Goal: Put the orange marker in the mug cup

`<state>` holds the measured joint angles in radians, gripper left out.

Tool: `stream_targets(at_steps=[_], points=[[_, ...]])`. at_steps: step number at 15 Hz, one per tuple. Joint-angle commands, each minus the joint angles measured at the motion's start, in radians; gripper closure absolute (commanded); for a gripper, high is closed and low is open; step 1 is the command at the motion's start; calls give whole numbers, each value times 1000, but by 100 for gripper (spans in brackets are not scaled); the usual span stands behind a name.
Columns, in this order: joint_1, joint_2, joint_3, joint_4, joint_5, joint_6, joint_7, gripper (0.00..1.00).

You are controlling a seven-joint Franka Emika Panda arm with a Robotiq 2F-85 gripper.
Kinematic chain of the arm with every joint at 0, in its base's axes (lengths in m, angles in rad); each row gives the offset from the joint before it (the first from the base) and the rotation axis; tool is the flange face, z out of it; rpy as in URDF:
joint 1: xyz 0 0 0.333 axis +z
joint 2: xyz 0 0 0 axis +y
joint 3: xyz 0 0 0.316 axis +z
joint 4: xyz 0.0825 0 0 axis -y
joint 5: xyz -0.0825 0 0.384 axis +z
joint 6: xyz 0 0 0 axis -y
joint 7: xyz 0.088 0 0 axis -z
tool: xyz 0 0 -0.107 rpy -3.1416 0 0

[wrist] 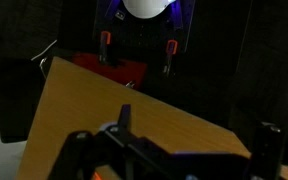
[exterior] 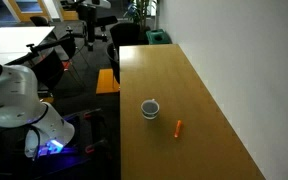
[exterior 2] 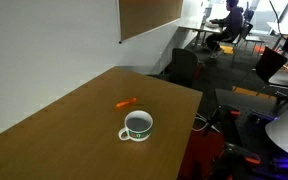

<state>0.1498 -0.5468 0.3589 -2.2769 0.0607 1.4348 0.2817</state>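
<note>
The orange marker [exterior: 179, 127] lies flat on the wooden table [exterior: 209, 80], a short way from the mug cup [exterior: 150, 108], which stands upright with a dark inside and a white outer wall. Both also show in an exterior view, with the marker [exterior 2: 127, 102] just behind the cup [exterior 2: 137, 125]. My gripper [wrist: 196, 125] shows in the wrist view and one exterior view. Its two fingers are wide apart with nothing between them, and it hangs over a table corner [wrist: 104, 100], away from both objects. The marker and the cup are mostly hidden behind the gripper in the wrist view.
The white robot arm [exterior: 14, 100] stands off the table's edge, with a blue light at its base [wrist: 144, 8]. A white wall [exterior 2: 44, 50] runs along one long side of the table. Black office chairs [exterior: 134, 35] and desks stand beyond.
</note>
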Motion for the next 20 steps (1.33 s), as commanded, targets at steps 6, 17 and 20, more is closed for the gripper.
stream_targets(at_steps=[6,17,20], points=[[21,5,-16,2,-7,-1,9,0],[-1,-15,-99,-64,-262,293,-90,0],[-14,-8,-165,-101,-346,426,-171,0]])
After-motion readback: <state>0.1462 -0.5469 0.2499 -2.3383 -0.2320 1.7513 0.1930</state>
